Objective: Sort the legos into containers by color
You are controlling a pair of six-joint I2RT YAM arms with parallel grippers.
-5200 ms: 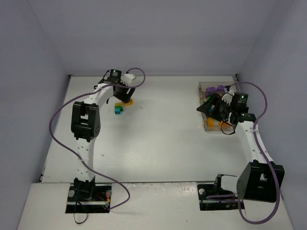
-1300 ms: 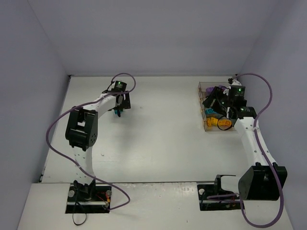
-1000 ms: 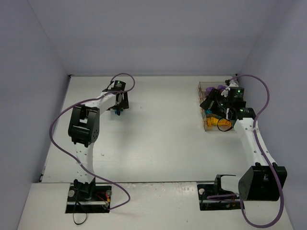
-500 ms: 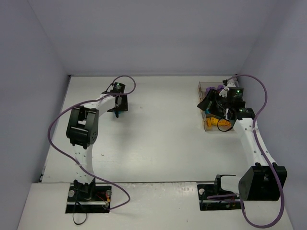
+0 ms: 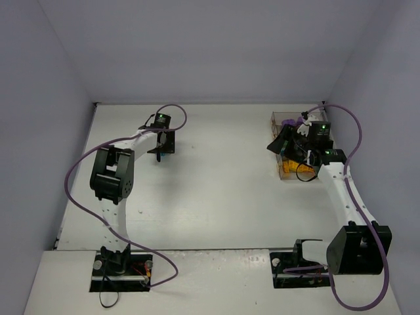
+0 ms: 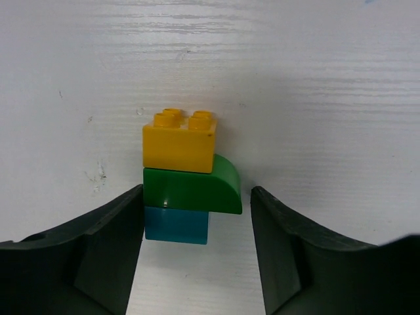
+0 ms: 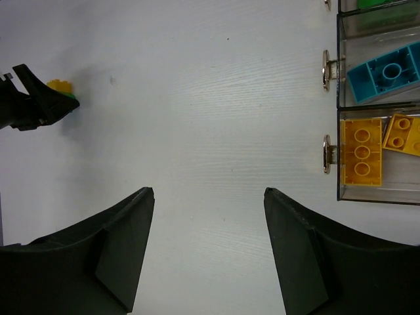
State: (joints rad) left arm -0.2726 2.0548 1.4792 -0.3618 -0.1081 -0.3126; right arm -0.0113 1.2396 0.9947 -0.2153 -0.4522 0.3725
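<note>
Three legos sit joined on the table: an orange brick point(image 6: 180, 141), a rounded green brick point(image 6: 193, 189) and a teal brick point(image 6: 176, 225). My left gripper point(image 6: 197, 195) is open around them, its left finger right beside the teal brick. In the top view this gripper point(image 5: 161, 147) hides the stack. My right gripper point(image 7: 209, 191) is open and empty over bare table just left of the containers point(image 7: 338, 65). The bins hold a teal brick point(image 7: 384, 73), two orange bricks point(image 7: 361, 152) and a sliver of green point(image 7: 374, 3). Purple bricks point(image 5: 296, 121) show in the far bin.
The container row point(image 5: 286, 173) stands at the right side of the table, beside the right wall. Metal clasps point(image 7: 326, 154) stick out from the bins' left side. The left gripper point(image 7: 33, 105) with the stack shows far off in the right wrist view. Grey walls enclose the table.
My left gripper has come down around the brick stack, which it now covers in the top view. My right gripper has shifted a little left, off the bins.
</note>
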